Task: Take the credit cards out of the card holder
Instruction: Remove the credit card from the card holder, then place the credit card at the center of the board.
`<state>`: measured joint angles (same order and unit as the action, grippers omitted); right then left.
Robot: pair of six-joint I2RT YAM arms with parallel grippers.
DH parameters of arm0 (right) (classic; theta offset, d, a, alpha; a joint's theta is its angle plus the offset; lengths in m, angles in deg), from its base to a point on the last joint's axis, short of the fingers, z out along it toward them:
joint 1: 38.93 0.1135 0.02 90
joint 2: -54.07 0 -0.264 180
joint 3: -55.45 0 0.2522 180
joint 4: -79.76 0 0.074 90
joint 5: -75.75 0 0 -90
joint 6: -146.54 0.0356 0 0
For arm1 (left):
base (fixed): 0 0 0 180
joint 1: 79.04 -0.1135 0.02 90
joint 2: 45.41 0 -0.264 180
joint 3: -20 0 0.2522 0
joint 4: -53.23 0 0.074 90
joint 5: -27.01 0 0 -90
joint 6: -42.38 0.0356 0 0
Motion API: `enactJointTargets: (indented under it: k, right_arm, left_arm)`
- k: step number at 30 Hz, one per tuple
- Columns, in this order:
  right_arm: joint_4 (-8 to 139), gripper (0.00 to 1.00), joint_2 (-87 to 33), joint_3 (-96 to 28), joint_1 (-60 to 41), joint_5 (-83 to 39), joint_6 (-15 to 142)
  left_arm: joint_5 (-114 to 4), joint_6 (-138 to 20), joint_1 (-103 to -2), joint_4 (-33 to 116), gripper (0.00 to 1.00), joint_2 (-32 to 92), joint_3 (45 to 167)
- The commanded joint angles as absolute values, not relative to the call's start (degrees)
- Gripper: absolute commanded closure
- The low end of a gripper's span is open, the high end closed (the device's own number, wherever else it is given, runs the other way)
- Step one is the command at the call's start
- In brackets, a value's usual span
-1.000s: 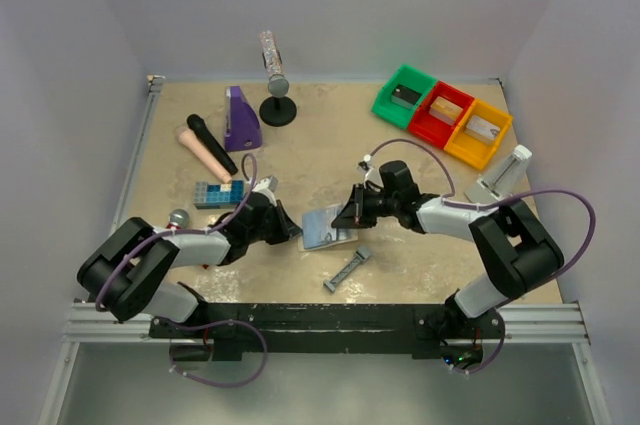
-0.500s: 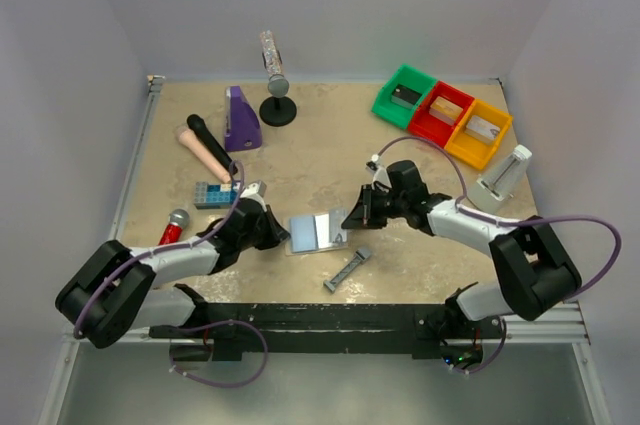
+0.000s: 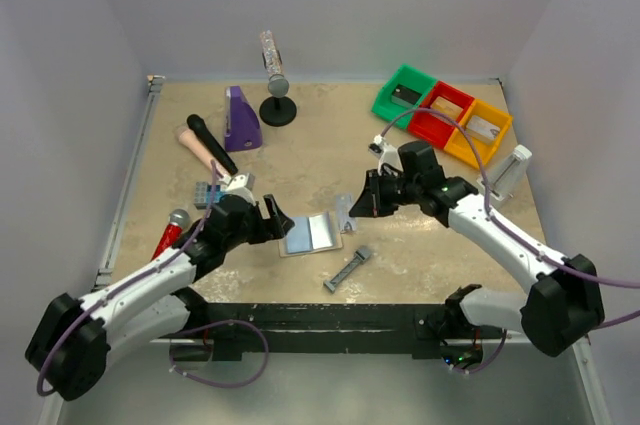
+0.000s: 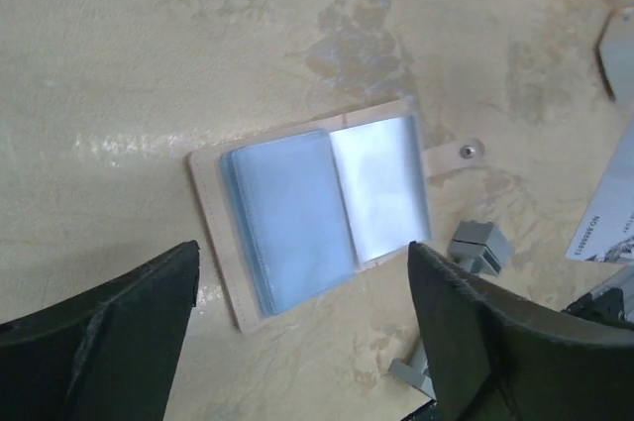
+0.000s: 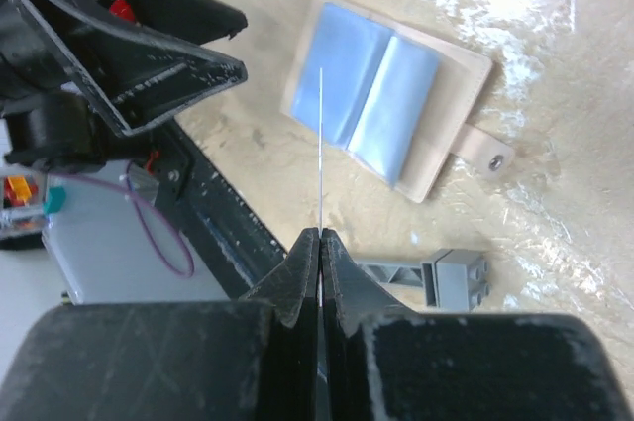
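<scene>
We're working over the table (image 3: 300, 155). The card holder (image 3: 312, 233) is lying open flat at centre, blue-grey panels up. L gripper (image 3: 275, 220) is hovering at its 9 o'clock, fingers wide, empty. R gripper (image 3: 362, 207), at 2 o'clock, is pinching a pale credit card (image 3: 345, 213). Our call: carry it well clear and set it flat. R wrist is showing only the card's edge; L wrist is showing print, prob. the same card.
</scene>
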<state>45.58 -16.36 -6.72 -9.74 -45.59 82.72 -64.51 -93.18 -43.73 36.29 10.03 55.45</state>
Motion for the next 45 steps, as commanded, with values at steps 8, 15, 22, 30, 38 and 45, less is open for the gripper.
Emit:
enactJointTargets:
  k: [8, 15, 22, 30, 38, 45]
  right_arm:
    - [25.4, 1.0, -10.26, -15.36, -2.81, -62.83, 67.53]
    - [25.31, 1.0, -10.7, -14.91, 1.05, -71.11, 65.07]
    - [24.07, 1.0, -10.18, -15.18, 2.82, -70.07, 64.18]
    - [24.87, 1.0, -10.7, -15.97, 4.49, -68.66, 65.07]
    - [24.96, 1.0, -12.81, -17.64, 5.54, -67.69, 65.24]
    - [23.99, 1.0, -13.43, -19.31, 5.9, -66.9, 65.16]
  left_arm:
    - [-49.76, -93.33, -44.23, 61.25, 0.0, -20.01, 44.66]
    - [-26.97, -90.86, -44.23, 73.3, 0.06, -13.33, 47.73]
    - [-10.1, -91.47, -44.32, 73.92, 0.31, -4.19, 55.46]
    - [-6.66, -91.56, -43.62, 70.32, 0.37, 0.11, 57.84]
    - [-7.36, -86.56, -41.25, 60.57, 0.44, 3.98, 61.18]
    - [-7.62, -83.83, -39.23, 56.17, 0.56, 6.97, 63.38]
